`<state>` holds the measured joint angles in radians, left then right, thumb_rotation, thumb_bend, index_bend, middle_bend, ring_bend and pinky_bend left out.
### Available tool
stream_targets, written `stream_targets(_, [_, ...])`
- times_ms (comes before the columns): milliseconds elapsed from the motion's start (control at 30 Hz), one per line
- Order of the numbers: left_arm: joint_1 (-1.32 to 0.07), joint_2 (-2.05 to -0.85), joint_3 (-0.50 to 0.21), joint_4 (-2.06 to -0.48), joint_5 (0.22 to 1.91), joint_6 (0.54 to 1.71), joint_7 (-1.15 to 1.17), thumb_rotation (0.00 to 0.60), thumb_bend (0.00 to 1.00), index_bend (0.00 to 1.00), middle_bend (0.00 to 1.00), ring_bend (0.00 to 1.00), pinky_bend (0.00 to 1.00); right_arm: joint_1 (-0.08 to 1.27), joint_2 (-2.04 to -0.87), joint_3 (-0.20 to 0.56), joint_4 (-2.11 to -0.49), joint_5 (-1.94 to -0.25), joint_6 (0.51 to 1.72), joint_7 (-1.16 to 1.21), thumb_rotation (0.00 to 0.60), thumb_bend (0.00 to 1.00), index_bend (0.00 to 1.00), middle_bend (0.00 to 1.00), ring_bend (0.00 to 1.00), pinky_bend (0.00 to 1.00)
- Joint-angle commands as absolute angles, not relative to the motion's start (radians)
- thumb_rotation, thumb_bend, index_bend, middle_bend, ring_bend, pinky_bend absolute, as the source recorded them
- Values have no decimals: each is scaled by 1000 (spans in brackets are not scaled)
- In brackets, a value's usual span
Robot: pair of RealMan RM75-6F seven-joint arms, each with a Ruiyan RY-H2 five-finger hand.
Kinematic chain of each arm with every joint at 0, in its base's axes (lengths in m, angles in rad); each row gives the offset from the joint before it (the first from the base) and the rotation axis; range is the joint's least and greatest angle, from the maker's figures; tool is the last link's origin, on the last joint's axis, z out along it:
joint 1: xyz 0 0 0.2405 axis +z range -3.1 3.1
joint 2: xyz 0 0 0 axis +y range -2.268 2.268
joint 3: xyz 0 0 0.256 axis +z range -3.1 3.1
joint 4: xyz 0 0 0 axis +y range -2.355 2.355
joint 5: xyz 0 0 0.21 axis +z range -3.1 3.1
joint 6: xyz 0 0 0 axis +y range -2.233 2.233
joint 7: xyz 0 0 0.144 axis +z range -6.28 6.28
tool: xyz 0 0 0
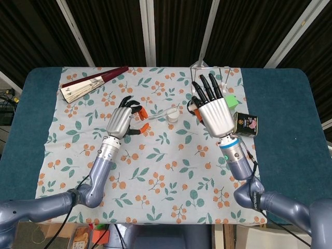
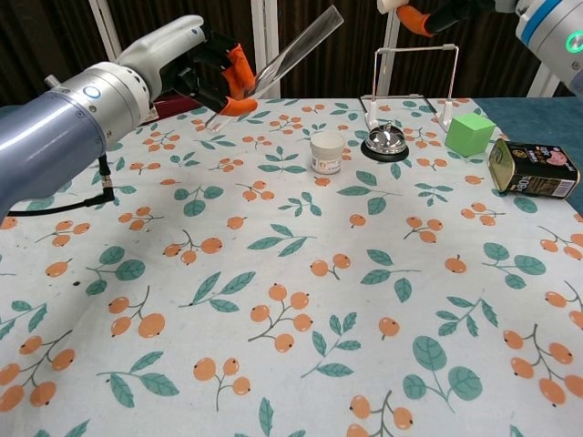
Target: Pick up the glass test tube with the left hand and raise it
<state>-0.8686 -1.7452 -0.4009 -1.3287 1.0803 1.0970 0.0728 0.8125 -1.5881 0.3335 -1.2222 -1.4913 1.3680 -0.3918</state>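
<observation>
A clear glass test tube (image 2: pixel 291 53) slants up to the right, well above the table. My left hand (image 2: pixel 202 73) pinches its lower end between orange-tipped fingers. In the head view the same left hand (image 1: pixel 124 120) shows with the tube (image 1: pixel 158 114) sticking out to its right, over the cloth. My right hand (image 1: pixel 211 108) hovers high over the right side of the table with its fingers spread and a small white piece in it. In the chest view its thumb, part of the hand and the wrist show at the top edge.
On the flowered cloth (image 2: pixel 291 273) stand a small white jar (image 2: pixel 328 152), a call bell (image 2: pixel 384 142) under a wire stand (image 2: pixel 414 77), a green cube (image 2: pixel 469 134) and a tin can (image 2: pixel 535 169) lying at the right. A folded fan (image 1: pixel 93 82) lies at the back left.
</observation>
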Motion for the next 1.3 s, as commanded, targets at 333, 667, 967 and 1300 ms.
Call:
stream_targets(333, [-860, -1730, -396, -1354, 1063, 1089, 90, 600, 679, 662, 706, 229, 86, 848, -1642, 314, -1108, -1540, 1392, -414, 600, 460, 724, 226, 0, 0])
stream_targets(667, [-857, -1729, -397, -1369, 1044, 1081, 94, 600, 680, 663, 706, 229, 86, 864, -1665, 327, -1074, -1536, 1413, -427, 600, 461, 724, 226, 0, 0])
stream_targets(967, [-857, -1741, -413, -1396, 997, 1080, 108, 600, 679, 665, 706, 229, 86, 863, -1670, 319, -1070, -1530, 1414, -429, 600, 461, 724, 226, 0, 0])
stream_targets(1300, [-861, -1741, -423, -1436, 961, 1086, 142, 600, 679, 666, 707, 229, 86, 860, -1668, 317, -1077, -1521, 1416, -432, 600, 460, 724, 226, 0, 0])
